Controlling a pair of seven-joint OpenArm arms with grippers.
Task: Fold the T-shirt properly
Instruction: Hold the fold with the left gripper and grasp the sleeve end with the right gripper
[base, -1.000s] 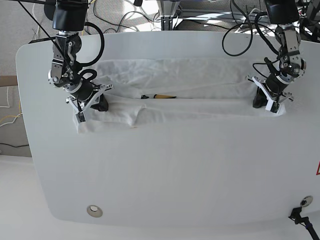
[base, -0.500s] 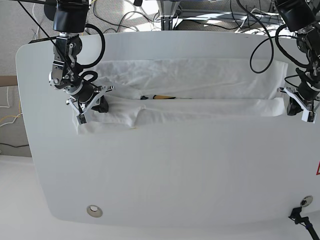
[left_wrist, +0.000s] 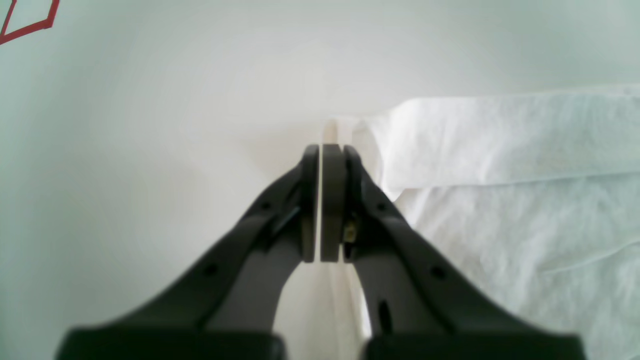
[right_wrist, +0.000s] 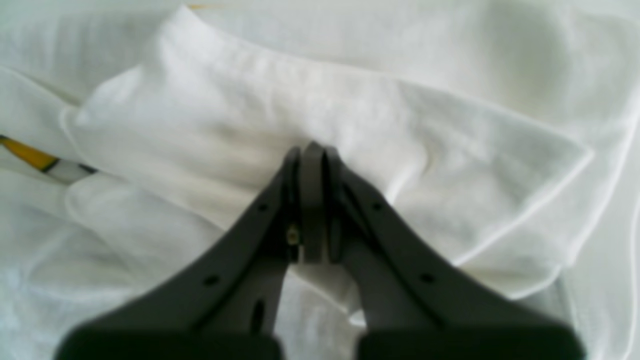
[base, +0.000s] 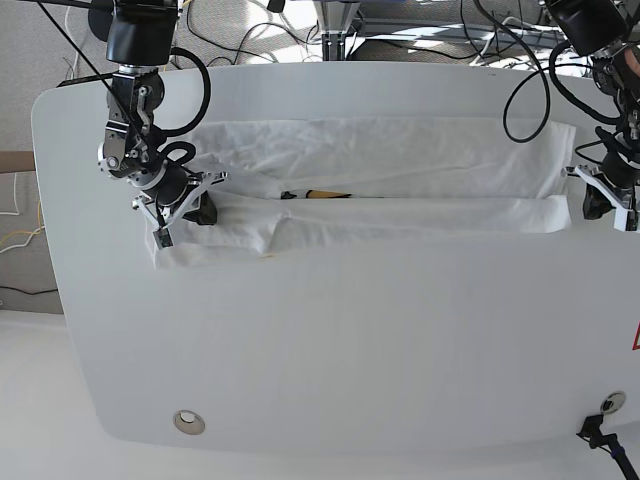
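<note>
The white T-shirt lies as a long folded band across the far half of the table, with a bit of yellow and black print showing at the fold. My right gripper is at the band's left end, shut with cloth bunched around its tips on the T-shirt. My left gripper is at the band's right end, near the table's right edge. In the left wrist view it is shut, a thin white sliver shows between its pads, and the T-shirt spreads to the right.
The white table has a round metal fitting at the front left and a red mark at the right edge, also visible as a red outline. Cables hang behind the table's far edge, and a black plug sits at the front right.
My left gripper has moved right toward the table's edge, leaving the shirt's right end about where it was. The right gripper has stayed at the left end.
</note>
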